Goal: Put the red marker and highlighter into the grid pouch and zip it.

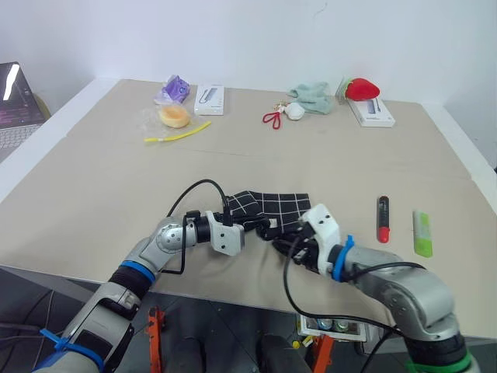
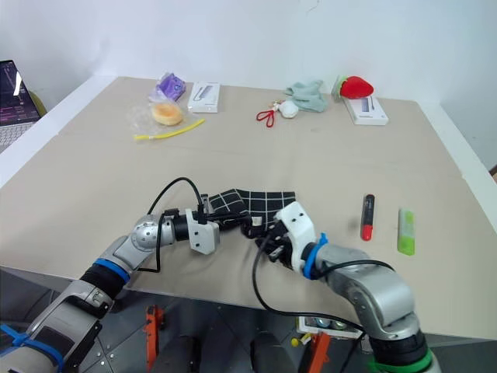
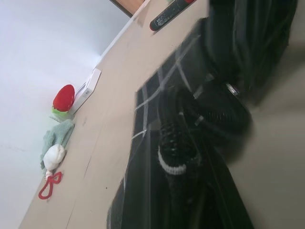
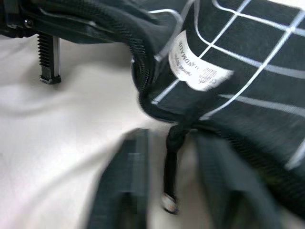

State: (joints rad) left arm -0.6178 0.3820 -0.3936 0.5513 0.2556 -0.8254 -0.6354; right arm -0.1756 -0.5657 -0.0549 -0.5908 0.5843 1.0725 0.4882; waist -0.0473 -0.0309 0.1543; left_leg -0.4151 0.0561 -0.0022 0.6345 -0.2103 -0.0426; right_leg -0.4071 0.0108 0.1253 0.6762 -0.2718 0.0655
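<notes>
The grid pouch (image 1: 272, 206), black with white lines and a small white label (image 4: 193, 62), lies near the table's front edge. My left gripper (image 1: 252, 227) reaches in level from the left and is shut on the pouch's near left edge. My right gripper (image 4: 169, 191) is at the pouch's near right corner, open, with the black zipper pull cord (image 4: 170, 167) hanging loose between its fingers (image 4: 126, 186). The red marker (image 1: 383, 219) and the light-green highlighter (image 1: 422, 233) lie side by side on the table to the right of the pouch, untouched.
At the far side are a strawberry toy (image 1: 361, 88), two white boxes (image 1: 210, 99), a green cloth (image 1: 313, 97), a red looped keychain (image 1: 272, 119), a yellow strip (image 1: 178, 135) and a bagged bun (image 1: 173, 115). A laptop (image 1: 15, 105) stands off the left edge.
</notes>
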